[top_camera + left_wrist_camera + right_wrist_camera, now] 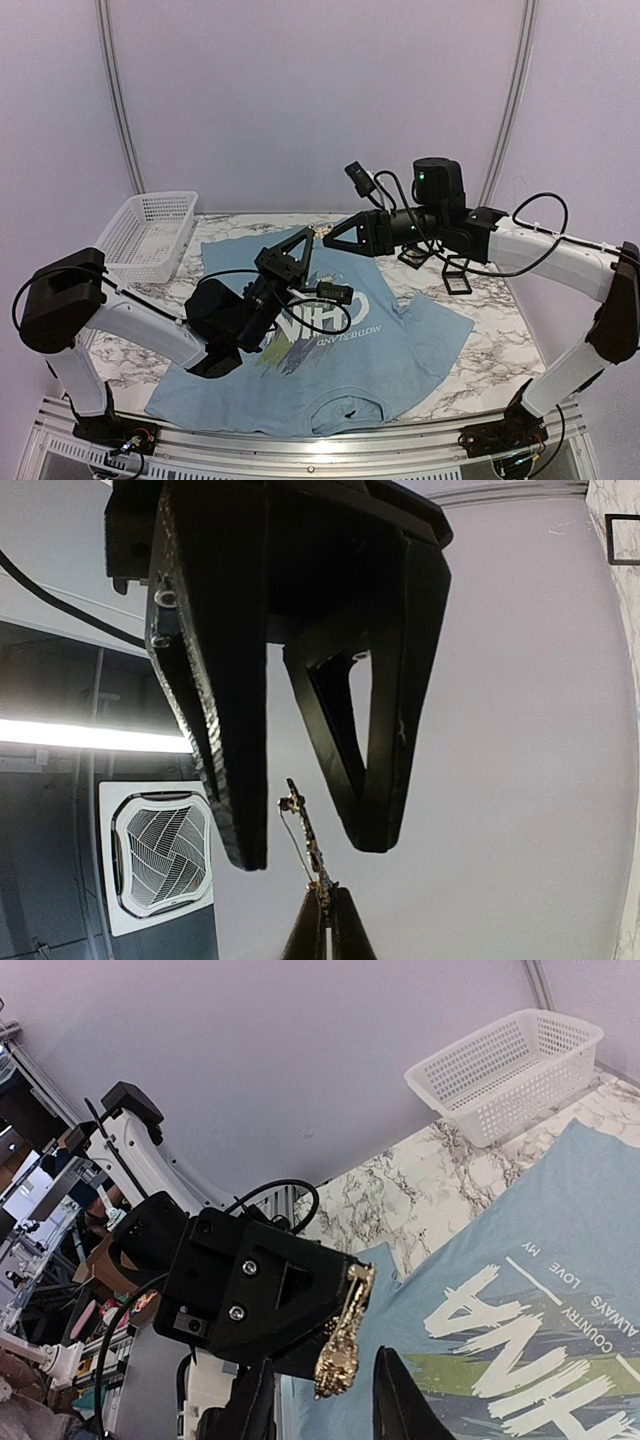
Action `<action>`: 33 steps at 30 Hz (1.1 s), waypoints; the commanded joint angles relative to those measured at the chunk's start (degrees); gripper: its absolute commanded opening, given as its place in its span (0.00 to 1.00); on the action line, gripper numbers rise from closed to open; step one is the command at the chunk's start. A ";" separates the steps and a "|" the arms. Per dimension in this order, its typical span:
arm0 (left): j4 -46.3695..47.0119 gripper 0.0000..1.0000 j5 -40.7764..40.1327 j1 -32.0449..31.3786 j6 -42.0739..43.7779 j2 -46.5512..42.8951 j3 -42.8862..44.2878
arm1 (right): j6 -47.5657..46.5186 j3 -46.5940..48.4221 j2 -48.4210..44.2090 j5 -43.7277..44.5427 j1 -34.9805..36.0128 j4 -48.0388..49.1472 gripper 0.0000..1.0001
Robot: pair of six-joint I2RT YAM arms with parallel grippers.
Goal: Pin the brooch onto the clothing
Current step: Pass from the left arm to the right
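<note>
The brooch [318, 231] is a small ornate gold piece, long rather than round, held in the air above the light blue CHINA T-shirt [400, 340]. My right gripper [326, 232] reaches in from the right. In the left wrist view my left gripper's fingertips [308, 935] pinch the lower end of the brooch [312, 852], whose pin stands slightly off the body. My left gripper [310, 851] points upward, shut on the brooch. In the right wrist view the brooch [340, 1345] hangs between my right gripper's [325, 1360] fingers, above the shirt [560, 1210].
A white mesh basket [150, 235] stands at the back left, also in the right wrist view [510, 1065]. Small black square cases [456, 275] lie on the marble table by the shirt's right sleeve. The shirt's collar lies near the front edge [345, 410].
</note>
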 commanded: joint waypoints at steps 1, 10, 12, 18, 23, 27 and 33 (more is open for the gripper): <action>6.68 0.00 -0.68 -0.37 8.16 0.44 0.53 | 0.84 3.57 0.22 -1.04 0.55 1.78 0.29; 6.88 0.00 -0.68 -0.37 8.07 0.62 0.52 | 1.23 4.08 1.09 0.30 0.66 1.09 0.16; 6.85 0.00 -0.76 -0.37 8.02 0.62 0.48 | 1.02 4.08 1.18 0.23 0.72 0.84 0.13; 7.04 0.00 -0.77 -0.46 7.81 0.62 0.44 | 0.76 4.32 1.41 0.54 0.94 0.62 0.00; 7.19 0.00 -0.84 -0.46 7.25 0.60 0.24 | 0.64 4.18 1.45 2.33 1.00 0.43 0.00; 6.23 0.07 -1.87 -0.46 4.33 0.45 0.31 | -0.05 3.94 0.92 5.12 0.72 0.03 0.00; -1.98 0.73 -8.35 -0.87 -10.22 -3.57 0.71 | -0.20 2.87 -1.86 8.84 -0.52 4.35 0.00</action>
